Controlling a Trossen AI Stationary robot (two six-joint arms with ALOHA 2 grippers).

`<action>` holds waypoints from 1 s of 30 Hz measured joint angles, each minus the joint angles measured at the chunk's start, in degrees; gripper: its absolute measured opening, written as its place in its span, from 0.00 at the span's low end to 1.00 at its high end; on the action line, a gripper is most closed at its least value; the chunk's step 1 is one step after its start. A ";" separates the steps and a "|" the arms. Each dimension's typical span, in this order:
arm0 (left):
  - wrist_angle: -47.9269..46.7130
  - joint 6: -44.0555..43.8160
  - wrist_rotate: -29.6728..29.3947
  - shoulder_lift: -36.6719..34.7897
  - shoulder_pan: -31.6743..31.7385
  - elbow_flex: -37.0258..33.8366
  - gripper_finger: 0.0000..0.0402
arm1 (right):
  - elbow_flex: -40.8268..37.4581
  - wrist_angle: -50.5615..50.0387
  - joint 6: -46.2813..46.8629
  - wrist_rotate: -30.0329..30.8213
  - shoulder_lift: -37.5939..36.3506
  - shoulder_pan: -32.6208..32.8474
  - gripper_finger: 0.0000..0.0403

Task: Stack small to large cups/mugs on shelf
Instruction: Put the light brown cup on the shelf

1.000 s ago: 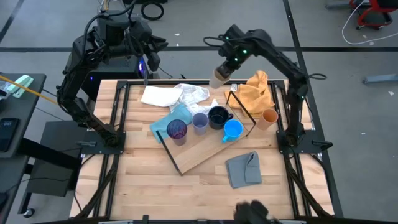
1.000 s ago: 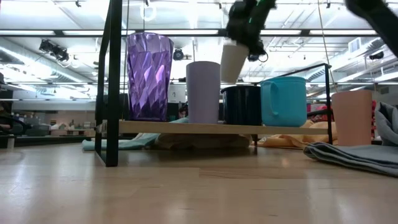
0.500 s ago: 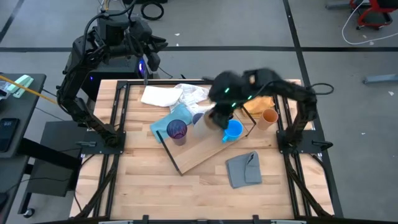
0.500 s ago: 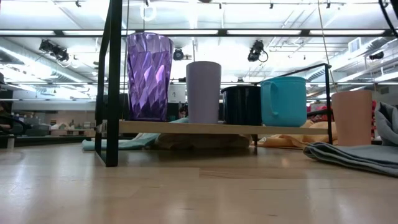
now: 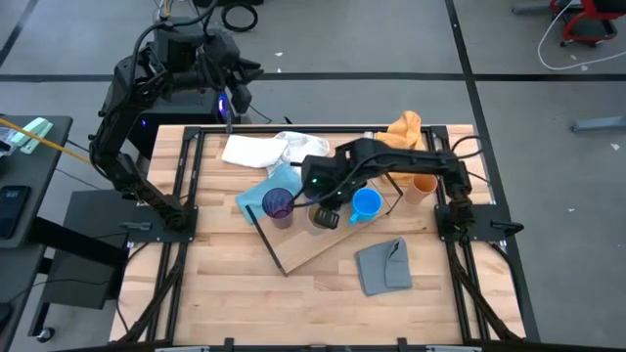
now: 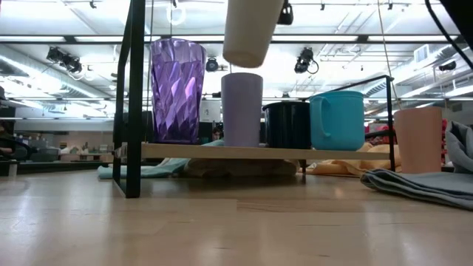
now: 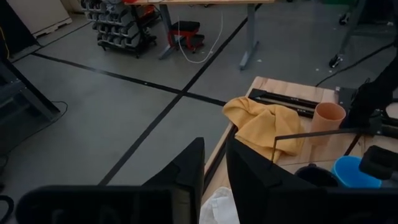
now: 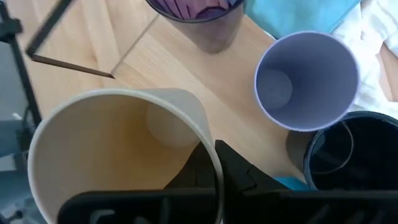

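Above shelf (image 5: 318, 240) front edge, right end effector (image 8: 214, 163) pinches beige cup (image 6: 251, 33) rim

No legible text, labels, brands or numbers in any of my views. I checked the cups, cloths, shelf board, tabletop and room background: nothing readable on any.

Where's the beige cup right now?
The beige cup hangs in the right pincer, above the shelf, just over and in front of the lavender cup.
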 joint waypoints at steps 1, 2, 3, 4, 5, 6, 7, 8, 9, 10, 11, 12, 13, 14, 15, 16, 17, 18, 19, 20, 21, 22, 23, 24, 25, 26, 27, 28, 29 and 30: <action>-0.25 0.26 0.00 0.00 0.00 0.00 0.18 | 0.00 0.01 -0.28 0.40 0.56 -0.01 0.00; -0.35 0.28 0.00 0.00 -0.01 0.00 0.18 | 0.00 -0.07 -0.62 1.04 1.20 0.00 0.00; -0.35 0.28 0.00 0.00 0.00 0.00 0.18 | 0.00 -0.22 -0.82 1.43 1.90 0.00 0.00; -0.35 0.30 0.00 0.00 -0.01 0.01 0.19 | 0.00 -0.60 -0.95 1.61 2.51 -0.02 0.00; -0.33 0.30 0.00 0.00 0.00 0.00 0.19 | -0.12 -1.04 -1.18 1.73 3.10 -0.02 0.00; -0.33 0.30 0.00 0.00 0.00 0.00 0.19 | -0.55 -1.14 -1.41 2.13 3.53 -0.02 0.00; -0.33 0.32 -0.01 0.00 0.00 0.00 0.20 | -1.14 -1.25 -1.49 2.75 3.75 -0.02 0.00; -0.33 0.32 0.00 0.00 0.00 0.00 0.20 | -1.79 -1.57 -1.39 3.42 3.91 -0.02 0.00; -0.33 0.32 0.00 0.00 -0.01 0.00 0.20 | -2.32 -1.92 -0.77 4.25 3.96 -0.02 0.00; -0.33 0.32 0.00 0.00 0.00 0.00 0.20 | -2.77 -2.22 0.10 5.02 3.89 -0.05 0.00; -0.33 0.34 0.00 0.00 -0.01 0.00 0.20 | -3.16 -2.31 1.33 5.65 3.78 -0.21 0.00; -0.33 0.35 0.00 0.00 0.00 0.00 0.20 | -3.54 -2.34 2.67 6.17 3.36 -0.27 0.00; -0.35 0.35 -0.01 0.00 0.00 0.01 0.20 | -3.98 -2.45 4.08 6.45 2.91 -0.32 0.00; -0.40 0.37 0.00 0.00 0.00 0.00 0.20 | -4.31 -2.37 5.42 6.59 2.55 -0.33 0.00; -0.41 0.36 0.00 0.00 0.00 0.00 0.19 | -4.76 -2.00 6.77 6.71 1.97 -0.33 0.00; -0.41 0.37 0.00 0.00 0.00 0.00 0.19 | -5.47 -1.79 7.92 6.72 1.55 -0.29 0.00; -0.42 0.41 0.00 0.00 0.00 0.00 0.19 | -6.19 -1.63 9.03 6.69 1.26 -0.10 0.00; -0.41 0.41 0.00 0.00 0.00 0.00 0.18 | -6.92 -1.41 10.04 6.71 0.85 0.07 0.00; -0.43 0.41 0.00 0.00 -0.02 0.00 0.18 | -7.62 -1.18 11.06 6.67 0.68 0.30 0.00; -0.42 0.41 0.00 0.00 0.00 0.00 0.18 | -8.30 -0.66 12.08 6.56 0.39 0.57 0.00; -0.41 0.41 0.00 0.00 0.00 0.00 0.18 | -8.94 -0.41 12.80 6.43 0.01 0.80 0.00; -0.41 0.41 0.00 0.00 0.00 0.01 0.19 | -9.70 -0.28 13.31 6.11 -0.25 1.09 0.00; -0.41 0.42 0.00 0.00 -0.01 0.00 0.19 | -10.32 0.13 13.95 5.92 -0.46 1.34 0.00; -0.41 0.43 -0.02 0.00 -0.01 0.00 0.19 | -10.82 0.41 14.16 5.81 -0.57 1.50 0.00; -0.41 0.41 0.00 0.00 -0.02 0.00 0.20 | -11.29 0.49 14.18 5.64 -0.57 1.67 0.00; -0.41 0.43 0.00 0.00 -0.02 0.00 0.20 | -11.77 0.91 14.18 5.66 -0.57 1.80 0.00; -0.41 0.41 -0.01 0.00 0.00 0.00 0.20 | -12.18 1.51 14.18 5.59 -0.57 1.81 0.00; -0.41 0.41 0.00 0.00 0.00 0.00 0.20 | -12.62 2.11 14.20 5.55 -0.55 1.81 0.00; -0.43 0.41 0.00 0.00 -0.02 0.00 0.20 | -13.05 2.45 14.19 5.33 -0.56 1.84 0.00; -0.43 0.40 0.00 0.00 0.00 0.01 0.20 | -13.49 2.64 14.19 5.12 -0.53 1.81 0.00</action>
